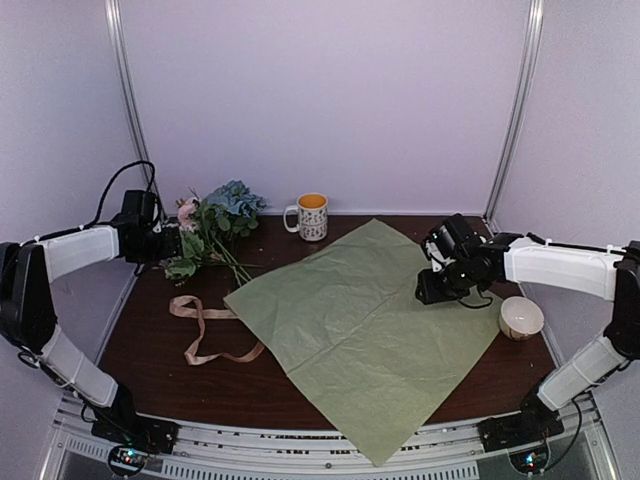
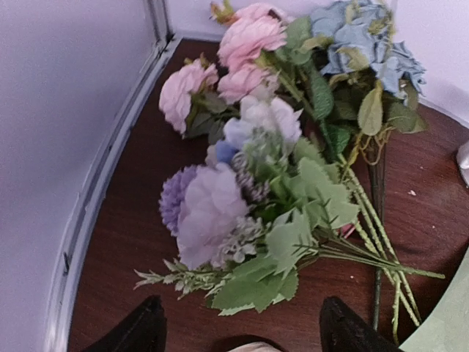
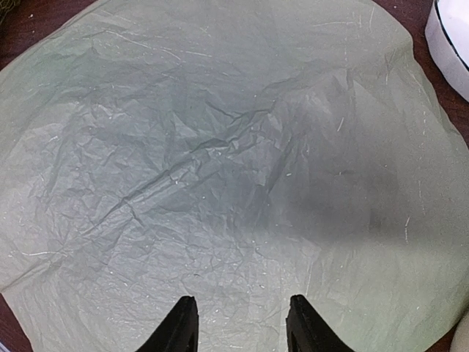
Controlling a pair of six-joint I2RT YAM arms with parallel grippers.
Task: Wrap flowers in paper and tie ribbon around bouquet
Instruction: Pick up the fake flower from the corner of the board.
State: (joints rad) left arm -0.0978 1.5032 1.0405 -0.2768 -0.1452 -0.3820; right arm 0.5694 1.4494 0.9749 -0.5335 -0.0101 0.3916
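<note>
The flowers [image 1: 215, 222] lie at the back left of the table, blooms toward the wall and stems [image 1: 240, 270] pointing to the sage-green paper [image 1: 360, 320], which is spread flat across the middle. In the left wrist view the flowers [image 2: 256, 169] show pink, lilac and blue heads with green leaves. My left gripper [image 2: 242, 334] stands open just short of the leaves, holding nothing; from above it [image 1: 168, 243] sits at the bunch's left side. My right gripper [image 3: 240, 312] hovers open over the crinkled paper [image 3: 220, 147], near the sheet's right corner [image 1: 432, 288]. A tan ribbon [image 1: 205, 330] lies loose left of the paper.
A mug [image 1: 311, 216] stands at the back centre by the flower heads. A small white bowl [image 1: 521, 318] sits at the right beside the paper, its rim [image 3: 451, 44] showing in the right wrist view. White walls close in on the table at left, back and right.
</note>
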